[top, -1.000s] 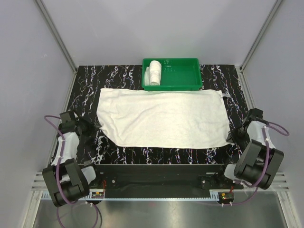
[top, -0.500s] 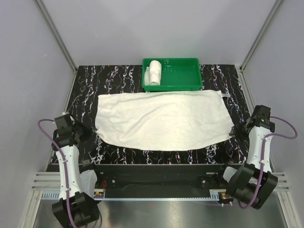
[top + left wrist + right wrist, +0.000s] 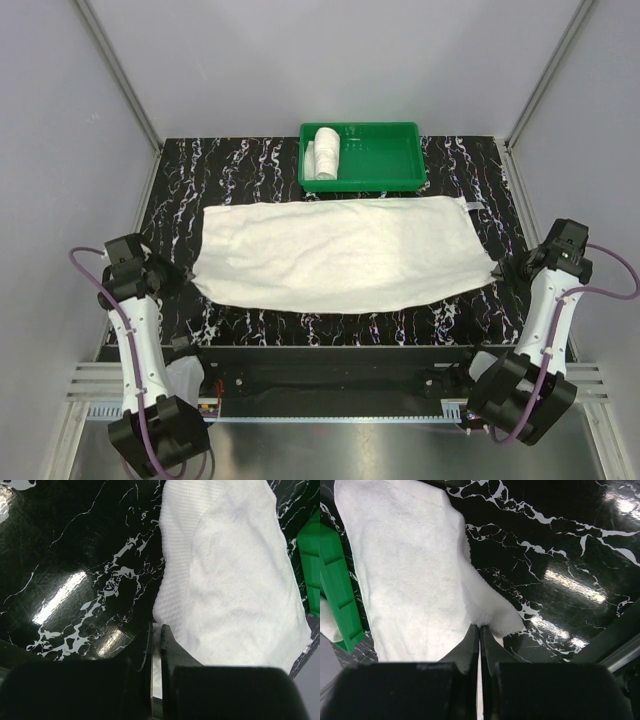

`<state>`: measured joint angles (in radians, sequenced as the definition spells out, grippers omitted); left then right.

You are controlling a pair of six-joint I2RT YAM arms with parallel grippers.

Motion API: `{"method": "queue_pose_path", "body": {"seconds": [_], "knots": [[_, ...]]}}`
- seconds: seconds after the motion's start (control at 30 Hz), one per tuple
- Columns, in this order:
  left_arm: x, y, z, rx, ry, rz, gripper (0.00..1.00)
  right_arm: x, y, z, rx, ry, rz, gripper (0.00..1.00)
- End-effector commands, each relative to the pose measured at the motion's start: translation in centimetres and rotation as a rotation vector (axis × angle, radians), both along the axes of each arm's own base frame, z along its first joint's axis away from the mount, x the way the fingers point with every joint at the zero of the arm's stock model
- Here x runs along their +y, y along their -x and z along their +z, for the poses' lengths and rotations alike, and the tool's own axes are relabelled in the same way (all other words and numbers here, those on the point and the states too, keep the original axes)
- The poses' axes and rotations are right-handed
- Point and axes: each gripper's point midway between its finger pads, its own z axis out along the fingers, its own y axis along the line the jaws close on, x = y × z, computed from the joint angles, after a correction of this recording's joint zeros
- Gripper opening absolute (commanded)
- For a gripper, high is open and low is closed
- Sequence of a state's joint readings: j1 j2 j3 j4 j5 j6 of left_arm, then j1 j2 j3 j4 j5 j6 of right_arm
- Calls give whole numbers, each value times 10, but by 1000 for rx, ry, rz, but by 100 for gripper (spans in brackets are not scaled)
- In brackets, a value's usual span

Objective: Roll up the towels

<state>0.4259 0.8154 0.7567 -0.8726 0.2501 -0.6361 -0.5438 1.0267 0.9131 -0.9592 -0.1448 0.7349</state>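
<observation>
The long white towel [image 3: 340,252] is stretched flat between my two grippers across the black marble table. My left gripper [image 3: 183,276] is shut on its near left corner; in the left wrist view the jaws [image 3: 156,628] pinch the towel's edge [image 3: 225,575]. My right gripper [image 3: 500,272] is shut on the near right corner, seen in the right wrist view [image 3: 480,627] with the towel [image 3: 410,565] bunched at the tips. The smaller white towel [image 3: 325,152] lies rolled in the green tray [image 3: 385,160].
The green tray stands at the table's far edge, just behind the long towel; its side shows in the right wrist view [image 3: 337,580]. Grey walls close in the left, right and back. A black rail [image 3: 335,355] runs along the near edge.
Both grippers have risen and moved outward with the towel's near corners. The towel's near edge has lifted and pulled back, and the towel is now stretched longer and narrower.
</observation>
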Motion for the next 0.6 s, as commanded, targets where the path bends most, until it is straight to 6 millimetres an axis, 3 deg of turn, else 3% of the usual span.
{"method": "queue_pose_path", "body": {"seconds": [0.0,0.13,0.3,0.43,0.47,0.53,0.57], "knots": [[8,-19,19,-66,-16,-11,0,3,-22,4,-92,-68,16,0],[16,-43,36,-103,2,8,0,0,-53,9,-153,-126,25,0],[25,-75,48,-160,34,39,0,-24,-86,29,-245,-66,-1,0],[27,-99,40,-131,72,40,0,-31,-116,35,-249,-71,19,0],[28,-105,30,-98,88,42,0,-31,-124,28,-230,-85,22,0],[27,-120,26,-81,96,27,0,-23,-142,34,-240,-66,60,0],[27,-125,26,-77,98,26,0,-20,-148,27,-217,-72,69,0]]}}
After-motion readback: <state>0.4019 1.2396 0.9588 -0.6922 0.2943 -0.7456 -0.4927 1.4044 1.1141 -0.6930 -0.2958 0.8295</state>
